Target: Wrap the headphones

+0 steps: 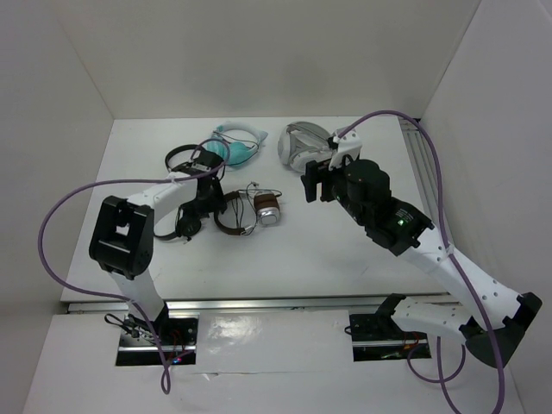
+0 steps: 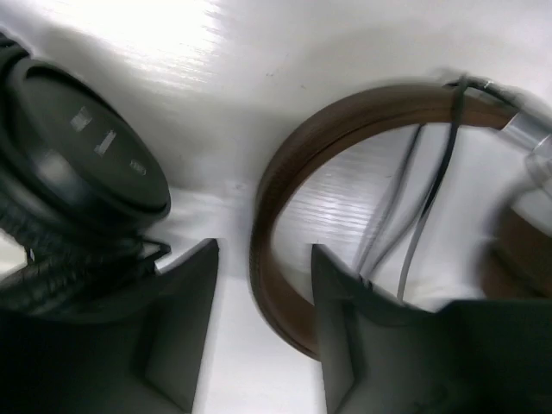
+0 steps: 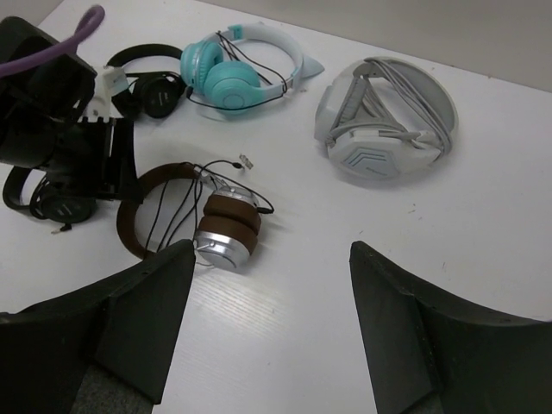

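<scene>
The headphones (image 1: 250, 211) lie mid-table, with a dark brown headband (image 2: 285, 164), brown pads and silver cups (image 3: 226, 235). Their thin black cable (image 2: 431, 198) crosses the headband in a few loose strands. My left gripper (image 1: 214, 205) is low over the headband's left end. In the left wrist view it (image 2: 263, 293) is open, with the band running between its jaws, nearer the right one. My right gripper (image 1: 310, 185) hangs above the table to the right of the cups. In its own view it (image 3: 272, 250) is open and empty.
A black headset (image 2: 78, 164) lies just left of my left gripper, and another (image 3: 151, 86) lies behind it. Teal headphones (image 3: 224, 78) and silver-grey headphones (image 3: 379, 121) lie at the back. White walls enclose the table, and a rail (image 1: 423, 164) runs along its right edge.
</scene>
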